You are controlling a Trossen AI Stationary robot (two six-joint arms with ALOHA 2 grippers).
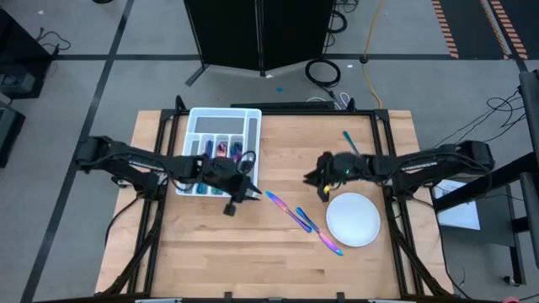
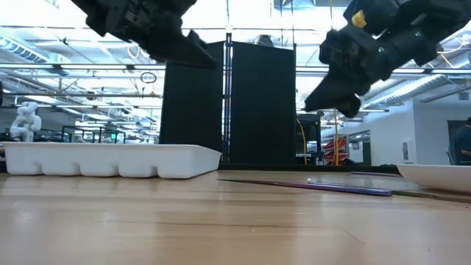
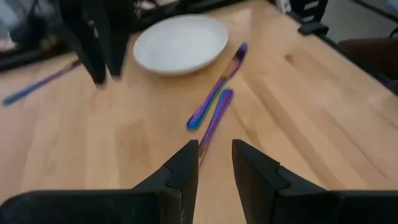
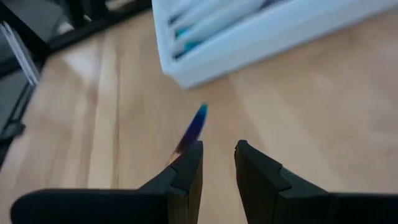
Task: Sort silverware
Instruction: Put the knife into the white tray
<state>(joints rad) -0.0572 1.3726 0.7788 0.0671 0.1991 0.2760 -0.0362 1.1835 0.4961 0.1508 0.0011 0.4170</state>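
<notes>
Two iridescent silverware pieces (image 1: pixel 290 210) (image 1: pixel 324 236) lie flat on the wood table between my grippers and beside the white plate (image 1: pixel 354 219). A third piece (image 1: pixel 349 141) lies farther back on the right. More silverware (image 1: pixel 221 150) lies in the white divided tray (image 1: pixel 223 122). My left gripper (image 3: pixel 214 155) hovers open near the tray's near right corner, pointing at the two pieces (image 3: pixel 214 93). My right gripper (image 4: pixel 217 155) hovers open left of the plate's far edge, pointing toward the tray (image 4: pixel 249 31), with one piece's blue tip (image 4: pixel 194 127) just beyond its fingers.
The plate (image 3: pixel 180 43) sits at the right, close to the nearest silverware. In the low view both grippers (image 2: pixel 184 44) (image 2: pixel 331 99) hang well above the tabletop. Bare wood stretches along the near edge. Black frame bars border the table's left and right sides.
</notes>
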